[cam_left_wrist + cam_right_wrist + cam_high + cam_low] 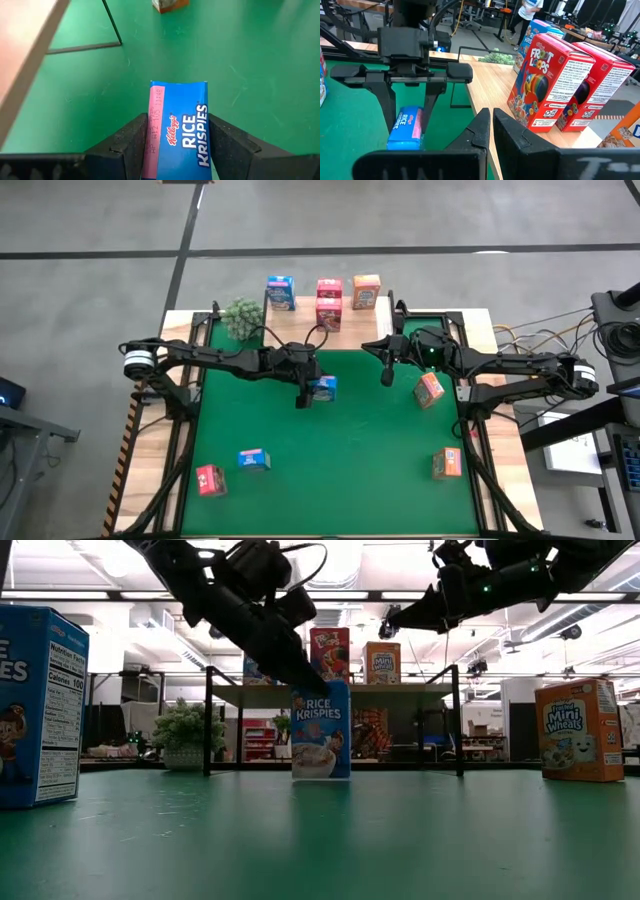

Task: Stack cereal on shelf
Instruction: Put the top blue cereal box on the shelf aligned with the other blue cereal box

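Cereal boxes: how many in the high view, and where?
9. Light wooden shelf: blue cardboard box, two red boxes, orange box. Green mat: Rice Krispies box in left gripper; blue, red lower left; two orange right. None seems hidden.

A small green plant (pixel 242 317) is seen at the table's far edge, behind and to the outer side of the left gripper (pixel 303 395); in the low view it (pixel 184 730) is set well behind that gripper. The green mat (pixel 340 450) is spread beneath both grippers. A person (pixel 527 11) is seen in the room far beyond the right gripper (pixel 491 131).
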Available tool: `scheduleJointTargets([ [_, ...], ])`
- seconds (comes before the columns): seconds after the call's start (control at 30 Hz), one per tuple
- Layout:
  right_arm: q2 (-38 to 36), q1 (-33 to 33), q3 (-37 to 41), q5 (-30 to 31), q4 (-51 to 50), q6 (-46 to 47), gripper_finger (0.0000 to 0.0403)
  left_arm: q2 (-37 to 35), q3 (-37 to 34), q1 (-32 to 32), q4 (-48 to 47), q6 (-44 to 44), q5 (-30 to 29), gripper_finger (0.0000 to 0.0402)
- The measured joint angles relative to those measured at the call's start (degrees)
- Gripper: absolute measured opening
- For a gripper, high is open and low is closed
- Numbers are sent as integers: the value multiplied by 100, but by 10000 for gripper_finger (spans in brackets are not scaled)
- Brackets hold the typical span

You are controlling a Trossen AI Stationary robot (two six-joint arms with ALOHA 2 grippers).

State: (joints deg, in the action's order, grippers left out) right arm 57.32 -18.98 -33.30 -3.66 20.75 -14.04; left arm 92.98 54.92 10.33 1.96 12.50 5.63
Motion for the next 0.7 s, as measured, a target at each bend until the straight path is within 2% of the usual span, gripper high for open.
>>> scheduleJointTargets([
  [0.27,0,0,2,2,-76,2,13,-728,2,-2,-422,37,166,173],
  [0.5,0,-2,2,4,-76,2,13,-1531,487,0,-2179,236,155,173],
  [0.7,0,-2,2,4,-76,9,12,-2020,1040,101,-3072,809,124,173],
])
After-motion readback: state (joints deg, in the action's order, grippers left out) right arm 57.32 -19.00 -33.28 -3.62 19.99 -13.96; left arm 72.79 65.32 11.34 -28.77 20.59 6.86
